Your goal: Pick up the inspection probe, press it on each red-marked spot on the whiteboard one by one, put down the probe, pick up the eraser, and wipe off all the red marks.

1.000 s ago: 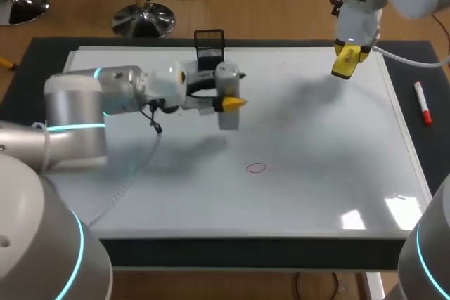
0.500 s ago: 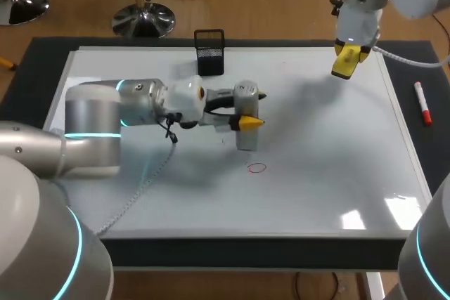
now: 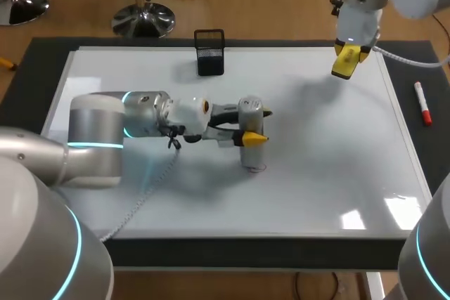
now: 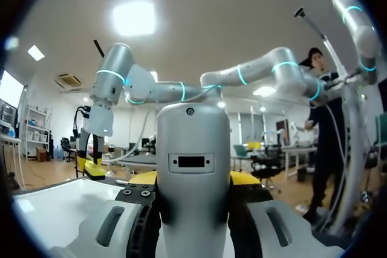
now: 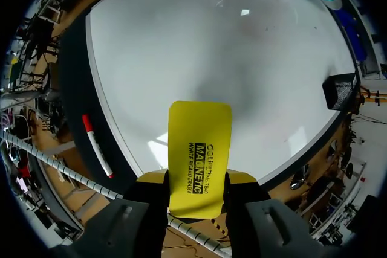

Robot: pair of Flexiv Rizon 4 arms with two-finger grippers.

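Items in view: one inspection probe, one eraser, one red mark, one whiteboard, one marker and one black mesh holder, all on or above the desk.

Left fingers: clenched on the inspection probe, gripping its grey body from two sides. The probe's long axis stands upright, crosswise to the fingers. Its lower end points down at the whiteboard, directly over the red mark. Only a sliver of the mark shows beside the probe's foot; the remainder is hidden beneath it, and actual contact cannot be confirmed. In the left wrist view the probe body fills the gap between the fingers and covers most of both yellow tips.

Right fingers: clenched on the eraser, one finger on each long edge. The eraser's long axis runs along the fingers. Its free end projects ahead of the tips, above the whiteboard's far right corner and clear of the surface. The marker lies on the desk beside these fingers, just off the whiteboard's edge. The mesh holder stands at the far edge, well apart from both sets of fingers.
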